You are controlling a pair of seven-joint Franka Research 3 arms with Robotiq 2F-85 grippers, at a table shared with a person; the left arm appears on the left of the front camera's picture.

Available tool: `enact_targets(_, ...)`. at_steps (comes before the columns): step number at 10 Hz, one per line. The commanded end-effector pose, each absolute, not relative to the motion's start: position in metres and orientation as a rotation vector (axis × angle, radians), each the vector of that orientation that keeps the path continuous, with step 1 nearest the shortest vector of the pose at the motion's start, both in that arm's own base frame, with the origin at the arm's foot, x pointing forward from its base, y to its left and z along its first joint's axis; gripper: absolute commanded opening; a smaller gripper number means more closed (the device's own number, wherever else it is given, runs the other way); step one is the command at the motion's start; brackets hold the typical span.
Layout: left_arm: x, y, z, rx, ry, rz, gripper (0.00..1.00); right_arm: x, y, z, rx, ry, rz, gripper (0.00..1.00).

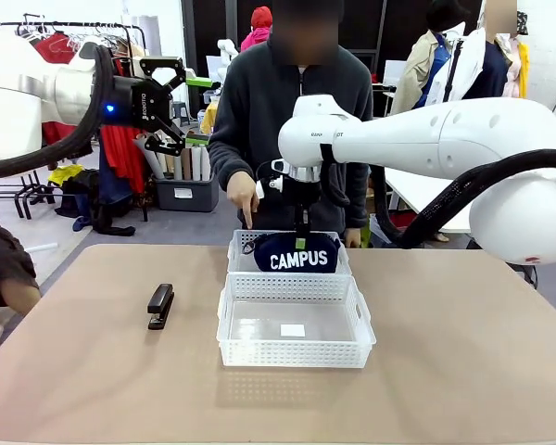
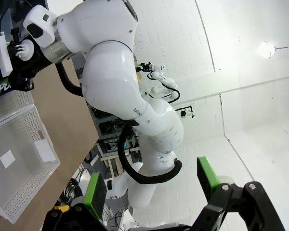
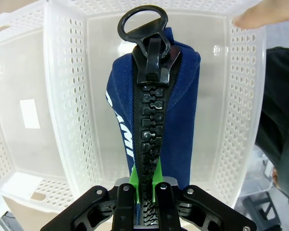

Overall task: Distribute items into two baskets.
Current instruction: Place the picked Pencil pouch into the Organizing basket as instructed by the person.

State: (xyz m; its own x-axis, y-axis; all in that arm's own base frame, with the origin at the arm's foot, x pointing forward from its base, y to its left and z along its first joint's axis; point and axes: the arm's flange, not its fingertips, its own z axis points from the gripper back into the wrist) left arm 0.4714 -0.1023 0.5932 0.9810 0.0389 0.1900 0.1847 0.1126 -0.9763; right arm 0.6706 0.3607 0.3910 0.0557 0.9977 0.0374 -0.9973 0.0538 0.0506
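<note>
My right gripper [image 1: 302, 232] is shut on the zip edge of the navy "CAMPUS" pouch [image 1: 292, 256] and holds it upright in the far basket [image 1: 239, 248]. In the right wrist view the pouch [image 3: 183, 110] hangs from the gripper [image 3: 147, 185] over that basket's floor [image 3: 231, 96]. Nothing lies in the near basket [image 1: 236, 320]. The black stapler [image 1: 159, 306] rests on the table to its left. High at the left, far from both items, my left gripper [image 1: 171, 93] stands open with nothing between its green pads [image 2: 94, 195].
Across the table a person stands with one finger [image 1: 246, 219] pointing down at the far basket's left corner; the fingertip [image 3: 260, 14] also shows over its rim. Another person's arm [image 1: 5, 278] rests at the table's left edge. The tan tabletop [image 1: 463, 352] is bare on the right.
</note>
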Motion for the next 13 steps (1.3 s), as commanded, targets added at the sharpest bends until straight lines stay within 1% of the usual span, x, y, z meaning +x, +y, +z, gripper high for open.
enact_targets(1,0.471,-0.102,0.595,-1.457,-0.192,-0.107,1.00,0.678,0.366,0.388,0.083,-0.001,1.477,0.00)
enact_targets(6,0.471,-0.102,0.595,-1.457,-0.192,-0.107,1.00,0.682,0.367,0.378,0.088,-0.006,1.468,0.00)
enact_targets(7,0.471,-0.102,0.595,-1.457,-0.192,-0.107,1.00,0.682,0.367,0.378,0.111,-0.008,1.463,0.10)
enact_targets(11,0.471,-0.102,0.595,-1.457,-0.192,-0.107,1.00,0.681,0.364,0.380,0.123,-0.016,1.466,0.86)
enact_targets(12,0.471,-0.102,0.595,-1.457,-0.192,-0.107,1.00,0.681,0.363,0.380,0.126,-0.015,1.468,1.00)
enact_targets(13,0.471,-0.102,0.595,-1.457,-0.192,-0.107,1.00,0.681,0.362,0.382,0.131,-0.016,1.473,1.00)
